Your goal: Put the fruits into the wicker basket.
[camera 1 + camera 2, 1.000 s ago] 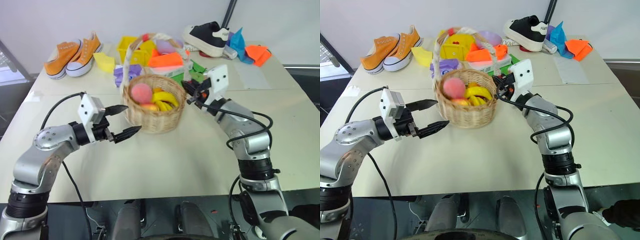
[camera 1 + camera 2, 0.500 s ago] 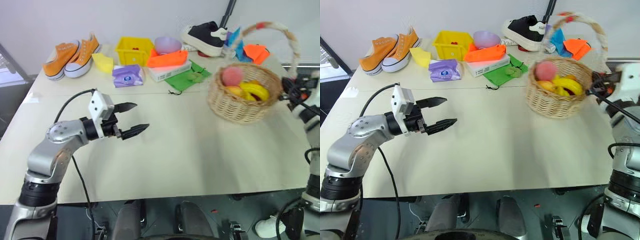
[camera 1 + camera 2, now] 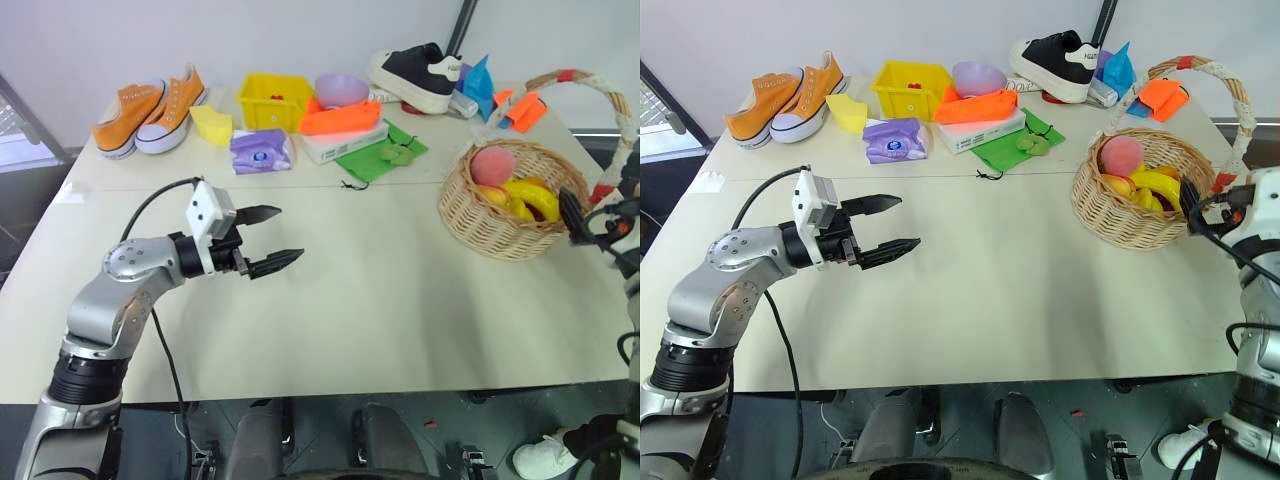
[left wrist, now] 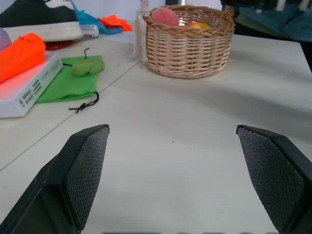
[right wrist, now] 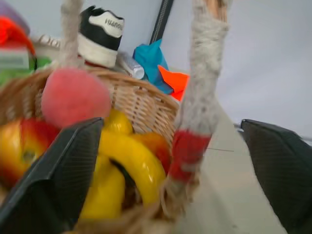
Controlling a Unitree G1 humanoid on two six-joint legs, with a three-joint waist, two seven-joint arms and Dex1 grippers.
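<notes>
While my left gripper [image 3: 272, 239] hangs over the bare middle of the pale table [image 3: 380, 300], its two black fingers spread wide with nothing between them, I see the round tan wicker basket [image 3: 510, 225] standing near the table's right edge. Its tall arched handle [image 3: 590, 85], wrapped in white tape with red patches, rises over the rim. Inside sit the round pinkish-red peach [image 3: 492, 165], the orange-yellow mango with its red blush [image 5: 22, 146] and a curved yellow banana [image 3: 533, 194]. My right gripper [image 5: 170, 146] is right at the basket's right side, fingers released and standing apart on either side of the handle's base, clamped on nothing.

Along the far edge lie a pair of orange canvas sneakers [image 3: 150, 100], a square yellow plastic bin [image 3: 272, 100], a lilac bowl [image 3: 342, 88], a purple tissue pack [image 3: 262, 152], a green cloth pouch [image 3: 380, 155] and a black-and-white sneaker [image 3: 415, 72].
</notes>
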